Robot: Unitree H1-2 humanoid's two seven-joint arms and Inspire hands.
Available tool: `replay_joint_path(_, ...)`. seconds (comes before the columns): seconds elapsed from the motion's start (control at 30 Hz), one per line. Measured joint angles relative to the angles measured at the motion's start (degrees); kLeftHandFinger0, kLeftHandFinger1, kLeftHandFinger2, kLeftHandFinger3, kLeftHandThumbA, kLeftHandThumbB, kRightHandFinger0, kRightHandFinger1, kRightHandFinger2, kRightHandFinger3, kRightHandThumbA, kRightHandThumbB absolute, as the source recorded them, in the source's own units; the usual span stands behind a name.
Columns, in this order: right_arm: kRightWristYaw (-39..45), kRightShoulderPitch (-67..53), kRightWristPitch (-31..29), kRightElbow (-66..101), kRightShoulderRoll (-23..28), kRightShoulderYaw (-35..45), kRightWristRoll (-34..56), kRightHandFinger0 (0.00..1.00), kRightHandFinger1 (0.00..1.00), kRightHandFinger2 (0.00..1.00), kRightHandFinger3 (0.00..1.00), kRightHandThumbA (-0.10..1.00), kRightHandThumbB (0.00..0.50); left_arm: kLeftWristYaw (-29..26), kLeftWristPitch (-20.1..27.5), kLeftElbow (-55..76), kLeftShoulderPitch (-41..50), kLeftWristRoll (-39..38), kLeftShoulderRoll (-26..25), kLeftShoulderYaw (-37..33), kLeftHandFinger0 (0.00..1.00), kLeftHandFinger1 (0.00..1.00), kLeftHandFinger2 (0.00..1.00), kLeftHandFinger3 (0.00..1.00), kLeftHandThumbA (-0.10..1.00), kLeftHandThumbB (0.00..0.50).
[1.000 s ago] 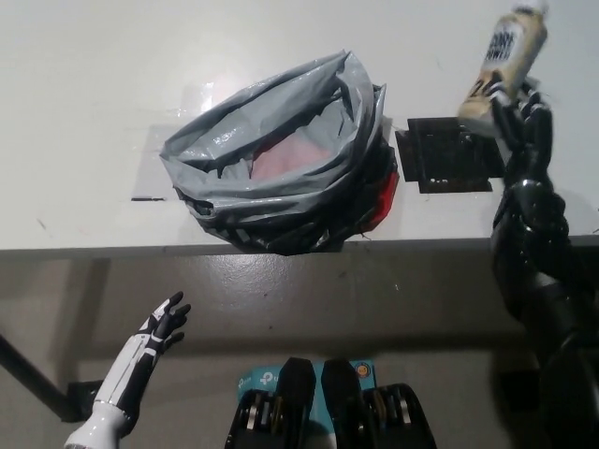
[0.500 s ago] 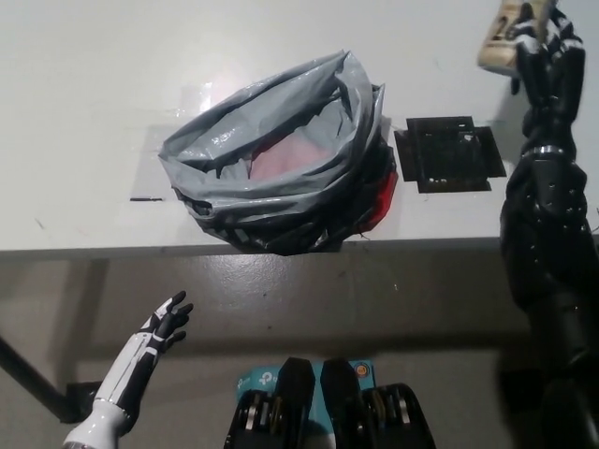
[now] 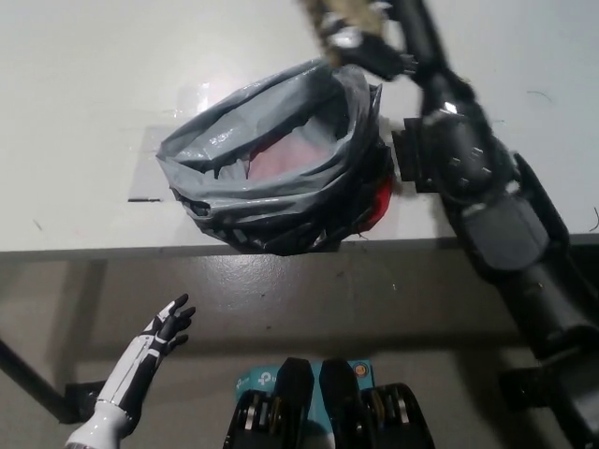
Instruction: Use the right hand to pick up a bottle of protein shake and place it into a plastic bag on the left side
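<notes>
The black right hand [image 3: 370,42] grips the cream protein shake bottle [image 3: 339,17] above the crinkly grey plastic bag [image 3: 271,159] to drop it in, while the white left hand [image 3: 164,327] rests low with fingers spread.

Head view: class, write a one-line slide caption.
Black right hand carries the protein shake bottle above the grey plastic bag; white left hand idles.

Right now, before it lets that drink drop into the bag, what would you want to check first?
1. Bottle held by the right hand: ok, though blurred and cut off by the picture's top edge.
2. Bottle over the opening: not ok, it is at the far rim.
3. Plastic bag mouth open: ok, gaping upward.
4. Room inside the bag: cannot tell, something red lies in it.
5. Left hand out of the way: ok, open, below the table edge.
</notes>
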State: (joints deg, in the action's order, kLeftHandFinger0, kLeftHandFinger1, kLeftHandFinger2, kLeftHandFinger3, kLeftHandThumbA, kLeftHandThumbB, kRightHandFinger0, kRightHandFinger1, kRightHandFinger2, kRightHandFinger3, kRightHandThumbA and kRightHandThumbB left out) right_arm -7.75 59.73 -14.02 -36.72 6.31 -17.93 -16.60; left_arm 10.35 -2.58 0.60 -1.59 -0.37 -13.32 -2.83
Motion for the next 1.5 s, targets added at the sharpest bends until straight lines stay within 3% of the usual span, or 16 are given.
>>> replay_joint_path(0.07, 1.0, 2.1, 0.2, -1.3, -0.1, -2.4, -1.6, 0.00, 0.21, 0.50, 0.57, -0.03, 0.191, 0.3, 0.0, 0.0, -0.1, 0.0, 0.0, 0.0, 1.00, 1.00, 1.00, 1.00, 1.00, 0.201)
replay_joint_path(0.17, 1.7, 4.2, 0.4, -3.8, -0.1, -4.8, -4.1, 0.00, 0.08, 0.32, 0.37, -0.04, 0.207, 0.6, 0.0, 0.0, -0.4, 0.0, -0.1, -0.1, 1.00, 1.00, 1.00, 1.00, 1.00, 0.203)
replay_joint_path(0.27, 2.1, 5.0, 0.4, -6.7, -0.4, -6.5, -6.3, 0.00, 0.05, 0.30, 0.31, -0.05, 0.207, 0.9, -0.1, 0.0, -1.0, 0.0, -0.3, -0.1, 1.00, 1.00, 1.00, 1.00, 1.00, 0.189)
replay_joint_path(0.33, 2.2, 5.0, 0.4, -7.6, -0.4, -6.9, -7.3, 0.00, 0.07, 0.36, 0.41, -0.04, 0.210, 1.1, -0.2, 0.0, -1.4, 0.1, -0.5, -0.1, 1.00, 1.00, 1.00, 1.00, 1.00, 0.183)
replay_joint_path(0.43, 2.2, 5.0, 0.3, -8.1, 0.0, -7.4, -8.9, 0.00, 0.24, 0.57, 0.63, -0.04, 0.195, 1.3, -0.3, 0.0, -2.1, 0.1, -0.5, -0.2, 1.00, 1.00, 1.00, 1.00, 1.00, 0.190)
replay_joint_path(0.6, 2.5, 4.9, 0.2, -8.1, 1.0, -7.8, -10.6, 0.01, 0.29, 0.59, 0.63, 0.00, 0.212, 1.3, -0.7, 0.0, -2.8, 0.4, -0.5, -0.5, 1.00, 1.00, 1.00, 1.00, 1.00, 0.210)
replay_joint_path(0.67, 2.8, 4.8, 0.3, -8.1, 1.5, -8.3, -11.5, 0.00, 0.23, 0.52, 0.60, 0.07, 0.267, 1.4, -0.8, 0.0, -3.1, 0.4, -0.5, -0.5, 1.00, 1.00, 1.00, 1.00, 1.00, 0.194)
replay_joint_path(0.7, 3.5, 4.6, 0.4, -8.0, 1.8, -8.4, -11.6, 0.05, 0.32, 0.64, 0.73, 0.20, 0.374, 1.4, -0.9, 0.0, -3.2, 0.5, -0.5, -0.6, 1.00, 1.00, 1.00, 1.00, 1.00, 0.197)
replay_joint_path(0.73, 4.3, 4.5, 0.6, -7.8, 2.1, -8.6, -11.7, 0.32, 0.56, 0.79, 0.85, 0.40, 0.468, 1.4, -0.9, 0.0, -3.3, 0.5, -0.5, -0.6, 1.00, 1.00, 1.00, 1.00, 1.00, 0.190)
replay_joint_path(0.77, 6.2, 4.1, 1.0, -7.5, 2.4, -9.0, -11.7, 0.40, 0.60, 0.75, 0.81, 0.45, 0.493, 1.5, -0.9, 0.0, -3.5, 0.5, -0.5, -0.7, 1.00, 1.00, 1.00, 1.00, 1.00, 0.189)
replay_joint_path(0.8, 6.9, 3.9, 1.2, -7.4, 2.6, -9.2, -11.6, 0.72, 0.96, 1.00, 1.00, 0.54, 0.499, 1.5, -1.0, 0.0, -3.6, 0.5, -0.5, -0.7, 1.00, 1.00, 1.00, 1.00, 1.00, 0.178)
replay_joint_path(0.83, 8.3, 3.5, 1.5, -7.3, 2.9, -9.5, -11.5, 1.00, 1.00, 1.00, 1.00, 0.58, 0.500, 1.5, -1.0, 0.0, -3.7, 0.5, -0.5, -0.7, 1.00, 1.00, 1.00, 1.00, 1.00, 0.171)
replay_joint_path(0.97, 11.4, 2.5, 2.3, -7.1, 3.3, -10.0, -11.3, 1.00, 1.00, 1.00, 1.00, 0.76, 0.500, 1.5, -1.1, -0.1, -3.9, 0.5, -0.5, -0.7, 1.00, 1.00, 1.00, 1.00, 1.00, 0.172)
replay_joint_path(1.2, 21.7, -0.3, 6.0, -3.4, 3.9, -12.4, -10.9, 1.00, 1.00, 1.00, 1.00, 0.79, 0.500, 1.7, -1.4, -0.5, -4.0, 0.4, -0.5, -0.8, 1.00, 1.00, 1.00, 1.00, 1.00, 0.188)
replay_joint_path(1.4, 28.3, -0.3, 9.3, 4.2, 4.1, -11.7, -10.1, 1.00, 1.00, 1.00, 1.00, 0.98, 0.500, 2.3, -1.5, -0.5, -4.5, 0.4, -0.5, -1.0, 1.00, 1.00, 1.00, 1.00, 1.00, 0.212)
replay_joint_path(1.5, 29.0, -0.2, 9.7, 8.4, 4.2, -8.4, -8.6, 1.00, 1.00, 1.00, 1.00, 0.98, 0.483, 2.6, -1.5, -0.5, -4.9, 0.4, -0.5, -1.0, 1.00, 1.00, 1.00, 1.00, 1.00, 0.211)
